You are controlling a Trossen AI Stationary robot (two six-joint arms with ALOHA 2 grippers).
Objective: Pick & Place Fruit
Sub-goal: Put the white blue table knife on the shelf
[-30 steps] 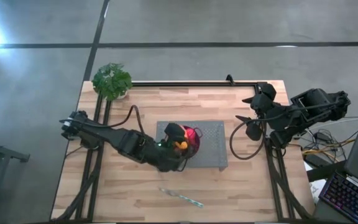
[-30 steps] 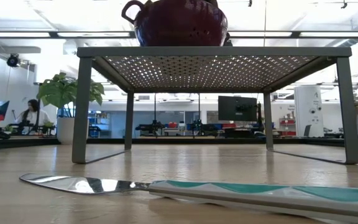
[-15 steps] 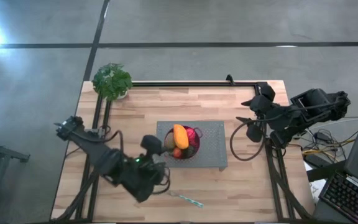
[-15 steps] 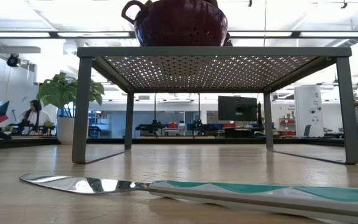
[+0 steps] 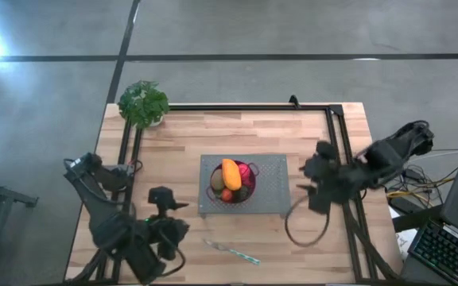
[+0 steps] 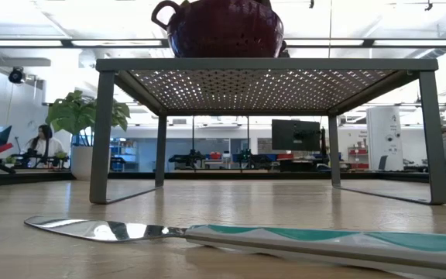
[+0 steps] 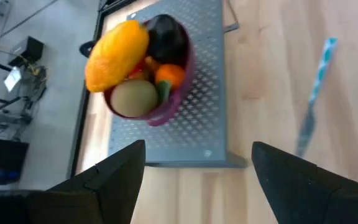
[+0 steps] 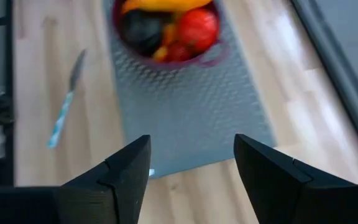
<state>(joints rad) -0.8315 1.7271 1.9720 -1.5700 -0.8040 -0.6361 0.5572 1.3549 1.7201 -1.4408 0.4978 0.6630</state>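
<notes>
Far left, back corner of the pale wooden table [image 5: 165, 147]: a small leafy green potted plant [image 5: 142, 102], well apart from the work, likely mere scenery.

Left front: left gripper [image 7: 197, 163] raised over the table edge, jaws spread wide with nothing between them, aimed toward the rack from the near-left side. Judged a resting or retreat pose rather than an approach, with no fruit loose on the table to reach for.

Just right of it, near the front edge: a slim silver knife with a teal-and-white handle [image 5: 233, 252], flat on the wood, untouched, no part of the job.

Centre: a grey perforated metal rack on four legs [image 5: 270, 181], standing on the table as a raised platform. On its left half, a dark red round colander bowl with a loop handle [image 6: 221, 29], upright, set there as the collecting vessel. Inside, heaped to the rim: the toy fruit [image 7: 135, 71], namely a large oblong orange piece lying across the top, an olive-green kiwi, a dark plum, a small orange piece, and something red at the far side. Task judged essentially complete.

Right: right gripper [image 8: 191, 165] out over the table's right side, tilted toward the rack, jaws likewise parted and empty.
</notes>
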